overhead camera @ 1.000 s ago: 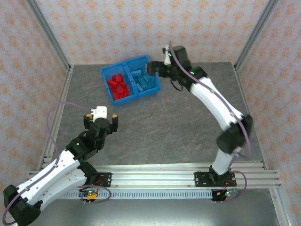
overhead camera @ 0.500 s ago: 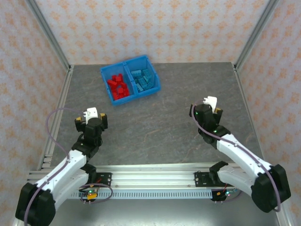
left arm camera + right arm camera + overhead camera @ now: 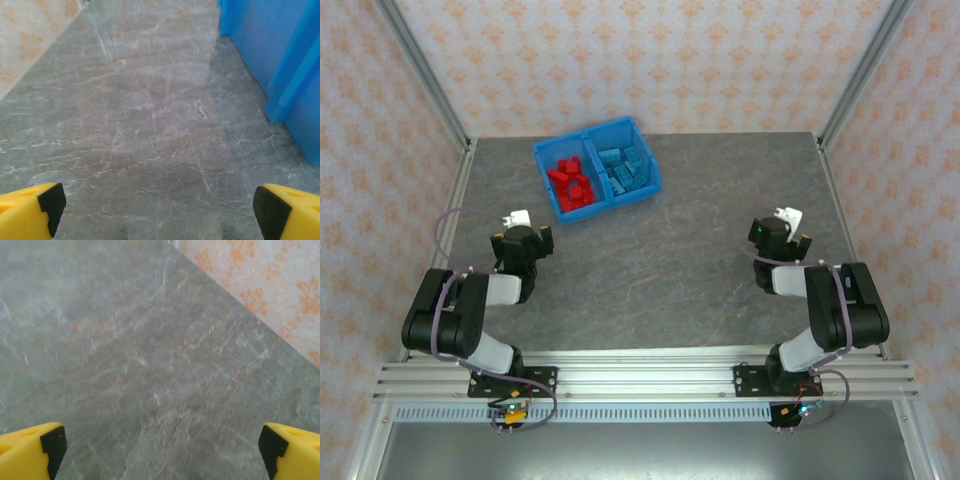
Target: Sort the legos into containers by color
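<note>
Left tool, spread wide, faces table beside blue bin.

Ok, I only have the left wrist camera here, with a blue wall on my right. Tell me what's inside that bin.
Observer: The bin has two compartments. Seen from above, red bricks lie in the left one.
Operator: Give me the other half.
Observer: The right compartment holds light blue bricks, with no red among them.
Operator: Now report the other arm.
Observer: The right gripper is open and empty, low over the table near its right edge.
</note>
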Available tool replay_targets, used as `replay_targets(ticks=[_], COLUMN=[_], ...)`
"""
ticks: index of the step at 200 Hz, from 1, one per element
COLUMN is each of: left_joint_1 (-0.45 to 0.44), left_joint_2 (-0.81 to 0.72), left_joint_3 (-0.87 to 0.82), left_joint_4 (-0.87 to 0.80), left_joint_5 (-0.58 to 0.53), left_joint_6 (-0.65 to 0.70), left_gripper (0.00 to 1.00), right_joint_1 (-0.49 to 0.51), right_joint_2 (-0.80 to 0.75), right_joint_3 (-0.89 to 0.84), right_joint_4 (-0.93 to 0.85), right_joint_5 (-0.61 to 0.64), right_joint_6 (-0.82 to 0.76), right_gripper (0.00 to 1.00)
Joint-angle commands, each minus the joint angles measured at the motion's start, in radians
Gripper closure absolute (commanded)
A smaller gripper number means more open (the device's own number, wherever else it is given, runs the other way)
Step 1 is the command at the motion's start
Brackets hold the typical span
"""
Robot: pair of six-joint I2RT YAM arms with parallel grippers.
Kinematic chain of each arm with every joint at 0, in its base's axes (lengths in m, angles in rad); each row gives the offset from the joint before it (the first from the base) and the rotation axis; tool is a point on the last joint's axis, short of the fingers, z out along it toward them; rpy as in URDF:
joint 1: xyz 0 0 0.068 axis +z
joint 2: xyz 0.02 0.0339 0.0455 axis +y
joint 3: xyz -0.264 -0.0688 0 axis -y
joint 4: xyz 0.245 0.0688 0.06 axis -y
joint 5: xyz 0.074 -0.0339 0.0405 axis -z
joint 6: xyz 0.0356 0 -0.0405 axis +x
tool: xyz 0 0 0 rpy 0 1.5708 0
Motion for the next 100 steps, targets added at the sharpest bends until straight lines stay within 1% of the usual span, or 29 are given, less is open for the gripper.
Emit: replay_targets(ticks=[1,5,11,15,21,27,35,39,43,49,59,68,77,100], left_joint_1=[0.003,0.005,0.003,0.003,0.003,0.002,0.001,-0.001,-0.002,-0.002,-0.001,-0.002,-0.001,-0.001], left_joint_2=[-0.022,-0.018,-0.002,-0.007,-0.016,-0.006,-0.014,-0.012,-0.008,-0.013,-0.009,-0.012,-0.011,-0.011], left_joint_3=[0.036,0.051,0.038,0.043,0.054,0.041,0.051,0.047,0.045,0.051,0.051,0.053,0.052,0.052], left_joint_4=[0.048,0.014,0.07,0.057,0.013,0.056,0.024,0.034,0.049,0.029,0.034,0.026,0.028,0.028], left_joint_5=[0.115,0.11,0.107,0.11,0.108,0.107,0.105,0.102,0.101,0.102,0.111,0.112,0.112,0.112], left_joint_6=[0.038,0.031,0.039,0.038,0.037,0.04,0.037,0.039,0.041,0.039,0.043,0.043,0.043,0.043], left_gripper=[0.0,0.0,0.0,0.0,0.0,0.0,0.0,0.0,0.0,0.0,0.0,0.0,0.0,0.0], right_joint_1=[-0.019,-0.019,-0.016,-0.016,-0.016,-0.014,-0.013,-0.013,-0.013,-0.013,-0.013,-0.013,-0.012,-0.008], right_joint_2=[-0.026,-0.023,0.009,0.016,-0.002,-0.024,-0.004,0.0,-0.008,-0.019,-0.007,-0.018,-0.01,-0.011], right_joint_3=[-0.014,-0.002,-0.026,-0.035,-0.023,-0.006,-0.027,-0.031,-0.024,-0.011,-0.022,-0.015,-0.02,-0.015], right_joint_4=[0.087,0.062,0.171,0.203,0.15,0.08,0.153,0.169,0.141,0.099,0.141,0.108,0.133,0.118], right_joint_5=[-0.131,-0.131,-0.128,-0.128,-0.127,-0.126,-0.124,-0.121,-0.122,-0.123,-0.122,-0.124,-0.122,-0.123], right_joint_6=[0.02,0.018,0.004,0.001,0.005,0.012,0.004,0.004,0.005,0.011,0.005,0.009,0.006,0.0], right_gripper=[0.01,0.01,0.01,0.01,0.01,0.01,0.01,0.01,0.01,0.01,0.01,0.01,0.01,0.01])
